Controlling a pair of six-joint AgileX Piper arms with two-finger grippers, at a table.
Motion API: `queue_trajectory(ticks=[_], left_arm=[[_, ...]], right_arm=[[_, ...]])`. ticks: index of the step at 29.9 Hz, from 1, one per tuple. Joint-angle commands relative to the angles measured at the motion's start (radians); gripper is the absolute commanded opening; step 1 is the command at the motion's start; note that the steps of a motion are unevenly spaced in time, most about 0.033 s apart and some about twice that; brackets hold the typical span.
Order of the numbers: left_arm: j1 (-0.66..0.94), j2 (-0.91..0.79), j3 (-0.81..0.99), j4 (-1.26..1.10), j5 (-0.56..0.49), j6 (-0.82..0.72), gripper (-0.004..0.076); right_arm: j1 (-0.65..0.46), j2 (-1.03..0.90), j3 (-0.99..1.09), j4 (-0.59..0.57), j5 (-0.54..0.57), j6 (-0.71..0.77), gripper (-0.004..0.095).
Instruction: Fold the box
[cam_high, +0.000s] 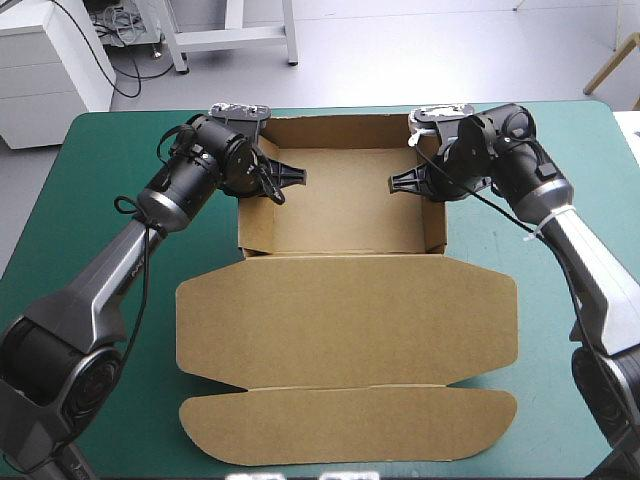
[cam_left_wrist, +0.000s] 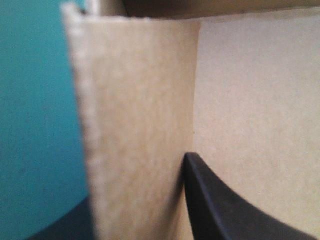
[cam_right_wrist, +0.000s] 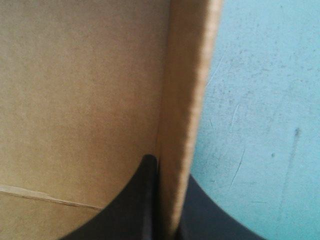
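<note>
L pincer (cam_high: 285, 178), R pincer (cam_high: 405, 182) astride box (cam_high: 340, 205) side walls

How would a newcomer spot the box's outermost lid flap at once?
On the teal-green cover, the brown box has its open tray at the far side and its lid flat on the near side. The flap is the strip past the lid's crease, closest to the robot, narrower than the lid and round-ended.

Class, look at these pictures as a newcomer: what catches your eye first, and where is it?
The brown box on the teal-green cover: a far tray with raised walls, its lid flat toward the near edge. The left gripper and right gripper each pinch a side wall.
</note>
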Motion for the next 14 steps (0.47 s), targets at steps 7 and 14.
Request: queue_trajectory(ticks=[7,14], left_arm=[[-0.008,-0.055,-0.039,0.024,-0.068,0.029,-0.0010],[-0.008,-0.055,-0.039,0.027,-0.067,0.027,0.0106]], right_arm=[[0.002,-0.045,-0.032,0.025,-0.044,-0.047,0.0000],[0.002,-0.045,-0.032,0.018,-0.054,-0.047,0.0000]])
